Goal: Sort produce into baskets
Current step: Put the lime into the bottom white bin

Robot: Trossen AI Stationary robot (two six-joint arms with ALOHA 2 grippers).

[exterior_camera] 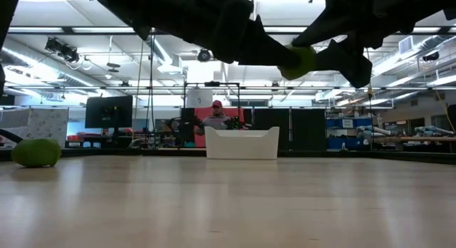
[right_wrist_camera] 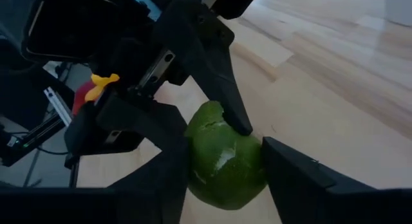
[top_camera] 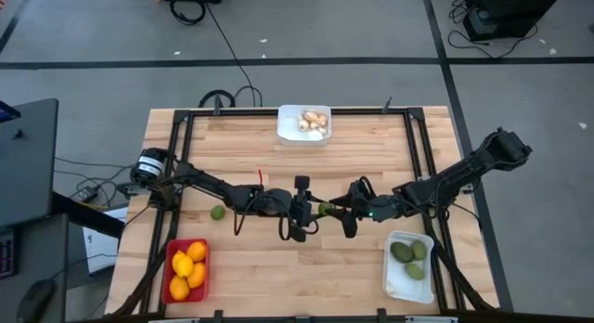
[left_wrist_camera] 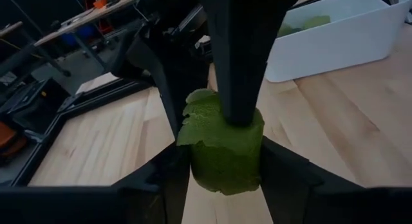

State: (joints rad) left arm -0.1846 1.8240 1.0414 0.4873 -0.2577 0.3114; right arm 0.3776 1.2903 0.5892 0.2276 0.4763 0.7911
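Wooden table; green fruit midair, skin cracked, between both grippers

Green fruit mostly hidden between both pincers; person beyond table blurred.

Both arms reach inward above mid-table, left claw and right claw meeting tip to tip, fingers part-spread.

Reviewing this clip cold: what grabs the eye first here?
Both arms meet at the table's middle, the left gripper and right gripper both around one green fruit held in the air above the wood. Another green fruit lies loose on the table toward the left. The red basket holds orange fruits at the near left corner.
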